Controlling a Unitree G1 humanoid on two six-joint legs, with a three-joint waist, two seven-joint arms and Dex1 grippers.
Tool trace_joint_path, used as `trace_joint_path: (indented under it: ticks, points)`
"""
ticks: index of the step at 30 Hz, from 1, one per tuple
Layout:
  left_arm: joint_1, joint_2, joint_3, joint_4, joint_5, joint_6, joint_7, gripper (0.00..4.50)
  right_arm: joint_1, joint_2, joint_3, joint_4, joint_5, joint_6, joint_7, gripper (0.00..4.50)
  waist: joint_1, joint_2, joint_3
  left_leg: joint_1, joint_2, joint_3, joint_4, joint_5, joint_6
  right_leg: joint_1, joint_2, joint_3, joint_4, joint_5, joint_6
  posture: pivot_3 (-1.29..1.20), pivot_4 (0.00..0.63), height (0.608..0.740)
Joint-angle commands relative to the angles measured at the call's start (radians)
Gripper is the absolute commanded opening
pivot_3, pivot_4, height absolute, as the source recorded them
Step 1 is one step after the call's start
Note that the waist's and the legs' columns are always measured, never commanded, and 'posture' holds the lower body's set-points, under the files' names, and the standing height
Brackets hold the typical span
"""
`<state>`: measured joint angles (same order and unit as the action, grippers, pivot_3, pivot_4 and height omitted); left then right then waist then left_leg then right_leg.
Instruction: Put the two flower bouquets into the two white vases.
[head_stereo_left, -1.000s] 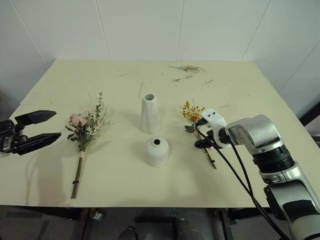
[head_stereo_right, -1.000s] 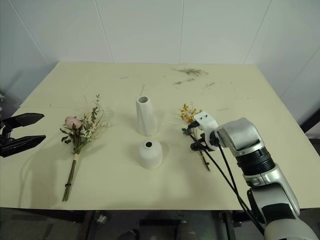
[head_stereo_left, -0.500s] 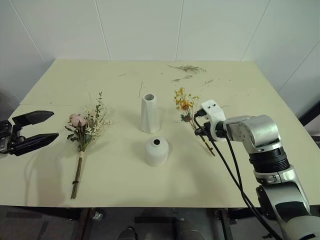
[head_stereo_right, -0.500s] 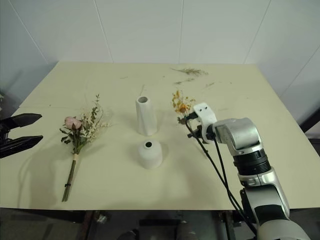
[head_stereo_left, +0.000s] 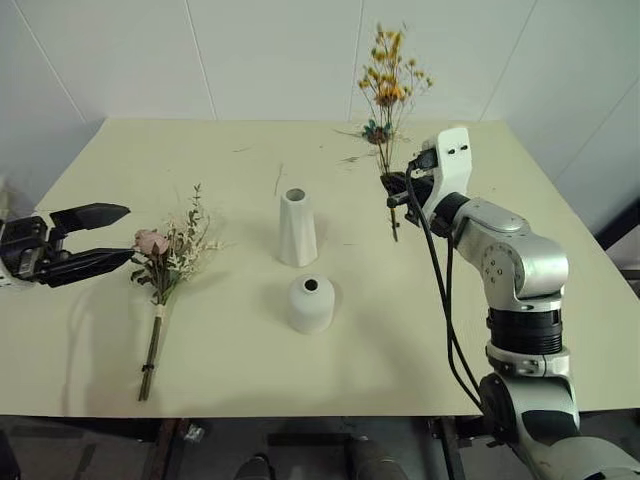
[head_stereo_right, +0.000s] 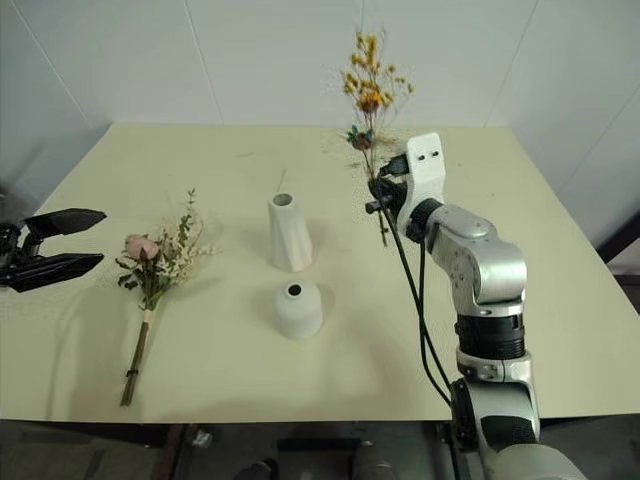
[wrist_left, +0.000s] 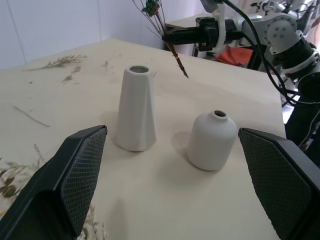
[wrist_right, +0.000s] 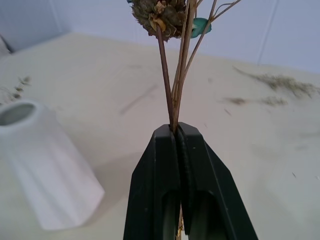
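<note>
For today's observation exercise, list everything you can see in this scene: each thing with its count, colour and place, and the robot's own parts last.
Yellow-orange bouquet: one, brown stems, held upright above the table's far right.
Pink rose bouquet: one, pink and green-white, lying on the table's left.
Tall vase: one, white, centre.
Short vase: one, white, in front of the tall vase.
Dried sprigs: a few, brownish, far edge.
Table: one, pale yellow.
Left gripper: black, open, beside the roses.
Right gripper: black, shut on the yellow-orange bouquet's stems.
</note>
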<state>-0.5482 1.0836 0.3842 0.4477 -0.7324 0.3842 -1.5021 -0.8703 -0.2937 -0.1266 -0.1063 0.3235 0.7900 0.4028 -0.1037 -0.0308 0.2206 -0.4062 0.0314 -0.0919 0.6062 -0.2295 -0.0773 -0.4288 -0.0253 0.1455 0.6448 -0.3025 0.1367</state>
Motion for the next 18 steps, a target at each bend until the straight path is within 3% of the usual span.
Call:
trace_joint_path:
  ticks: [1,12,18]
  points:
    - [-0.030,0.010,-0.027,-0.011,-0.074,-0.022,-0.112,4.50,0.025,0.033,-0.012,-0.115,0.064,-0.111,0.040,0.06,-0.002,0.000,0.000,0.000,0.000,0.000,0.000,0.000,0.000,0.000,0.000,0.000,0.000,0.000,0.000,0.00,0.150,0.740]
    - [-0.015,0.041,-0.141,-0.017,-0.152,-0.147,-0.112,4.50,0.103,0.079,-0.001,-0.200,0.205,-0.284,0.155,0.06,-0.005,0.000,0.000,0.000,0.000,-0.001,0.001,0.000,0.000,0.000,0.000,-0.001,0.002,0.000,0.000,0.00,0.150,0.740]
    - [-0.024,0.039,-0.165,-0.014,-0.190,-0.217,-0.112,4.50,0.164,0.097,0.099,-0.232,0.211,-0.377,0.239,0.06,-0.007,0.000,0.000,0.000,0.000,-0.001,0.002,0.000,0.000,0.000,0.000,-0.001,0.002,0.000,-0.001,0.00,0.150,0.740]
